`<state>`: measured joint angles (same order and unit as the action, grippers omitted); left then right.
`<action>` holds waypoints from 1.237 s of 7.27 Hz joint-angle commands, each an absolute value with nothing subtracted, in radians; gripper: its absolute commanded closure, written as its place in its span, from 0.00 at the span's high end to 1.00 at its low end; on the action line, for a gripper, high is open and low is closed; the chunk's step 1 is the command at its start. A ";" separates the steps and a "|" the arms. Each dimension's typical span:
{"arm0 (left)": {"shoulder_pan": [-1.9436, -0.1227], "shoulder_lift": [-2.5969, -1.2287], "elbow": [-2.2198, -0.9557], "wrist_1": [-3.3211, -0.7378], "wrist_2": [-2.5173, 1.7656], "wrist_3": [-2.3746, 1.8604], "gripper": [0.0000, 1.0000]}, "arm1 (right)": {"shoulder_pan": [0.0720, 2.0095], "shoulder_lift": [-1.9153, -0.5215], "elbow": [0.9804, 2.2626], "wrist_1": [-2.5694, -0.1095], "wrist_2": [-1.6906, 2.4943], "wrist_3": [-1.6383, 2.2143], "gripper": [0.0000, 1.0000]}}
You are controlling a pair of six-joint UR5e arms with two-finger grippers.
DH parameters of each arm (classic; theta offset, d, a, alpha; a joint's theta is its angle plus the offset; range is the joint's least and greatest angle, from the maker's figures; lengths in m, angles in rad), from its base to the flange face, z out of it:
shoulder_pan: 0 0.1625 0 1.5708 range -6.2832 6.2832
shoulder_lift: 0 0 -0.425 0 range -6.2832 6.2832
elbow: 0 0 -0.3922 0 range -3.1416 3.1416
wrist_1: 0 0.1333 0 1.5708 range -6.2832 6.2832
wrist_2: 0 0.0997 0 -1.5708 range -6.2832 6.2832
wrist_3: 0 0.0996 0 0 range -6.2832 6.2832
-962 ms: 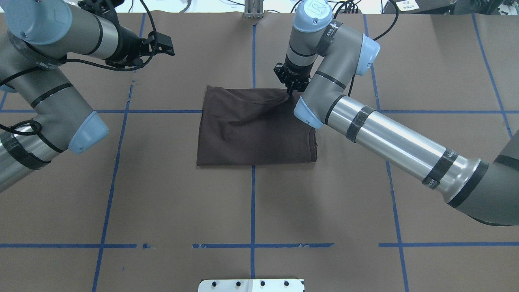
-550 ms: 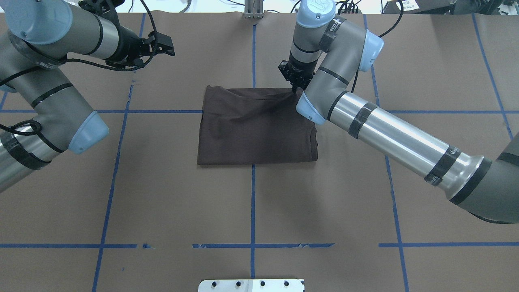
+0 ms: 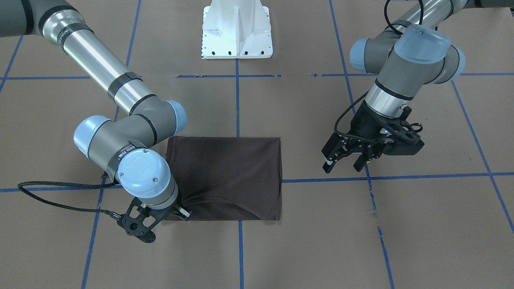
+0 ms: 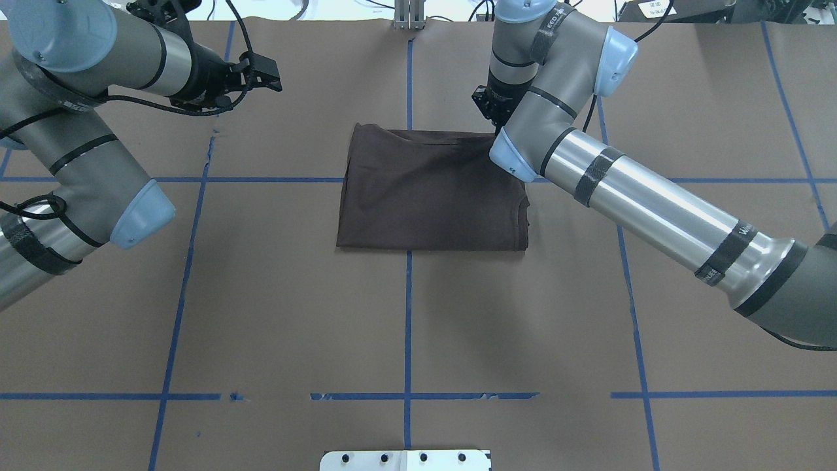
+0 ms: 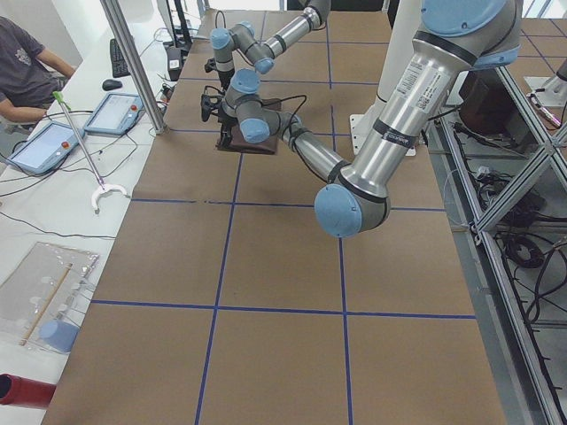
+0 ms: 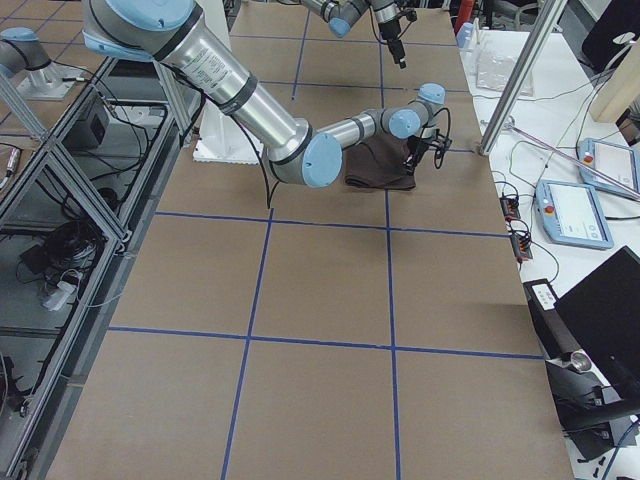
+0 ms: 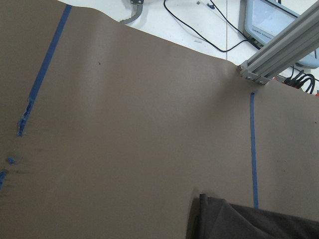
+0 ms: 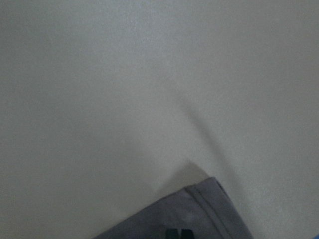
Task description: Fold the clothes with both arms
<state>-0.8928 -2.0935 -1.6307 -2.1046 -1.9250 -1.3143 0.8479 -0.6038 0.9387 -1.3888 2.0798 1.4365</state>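
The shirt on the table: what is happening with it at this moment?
The right gripper is shut on one far corner of the folded T-shirt, which lies as a flat rectangle on the table. The left gripper hangs open off to the side, holding nothing and touching no cloth.

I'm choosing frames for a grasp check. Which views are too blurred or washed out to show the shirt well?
Right wrist view: soft and washed out, the T-shirt grey rather than brown, the table paper a dull grey. Left wrist view: sharp, evenly lit. Overhead and front-facing views: crisp, true colour, only soft shadows.
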 commanded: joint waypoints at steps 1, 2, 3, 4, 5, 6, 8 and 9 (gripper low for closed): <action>-0.893 -2.092 -1.629 -2.105 -1.925 -1.312 1.00 | 0.911 -0.612 0.937 -1.393 2.086 1.305 1.00; -0.893 -2.074 -1.634 -2.105 -1.928 -1.305 1.00 | 0.958 -0.620 0.937 -1.423 2.088 1.181 1.00; -0.899 -2.060 -1.635 -2.105 -1.949 -1.304 1.00 | 1.001 -0.627 0.943 -1.468 2.088 1.063 1.00; -0.907 -2.002 -1.681 -2.105 -1.983 -1.263 1.00 | 1.037 -0.688 1.012 -1.486 2.089 0.983 1.00; -0.934 -1.903 -1.762 -2.103 -2.008 -1.164 1.00 | 1.079 -0.792 1.126 -1.486 2.101 0.906 1.00; -1.004 -1.810 -1.819 -2.065 -2.047 -1.011 1.00 | 1.142 -0.916 1.234 -1.488 2.143 0.781 1.00; -1.148 -1.737 -1.848 -1.892 -2.055 -0.606 1.00 | 1.277 -1.110 1.432 -1.596 2.174 0.483 1.00; -1.245 -1.712 -1.836 -1.822 -2.116 -0.422 1.00 | 1.329 -1.173 1.524 -1.727 2.196 0.315 1.00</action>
<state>-1.1363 -1.7479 -1.8392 -1.9160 -2.0662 -0.6578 1.2575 -1.0755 1.4020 -1.5974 2.1726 0.5159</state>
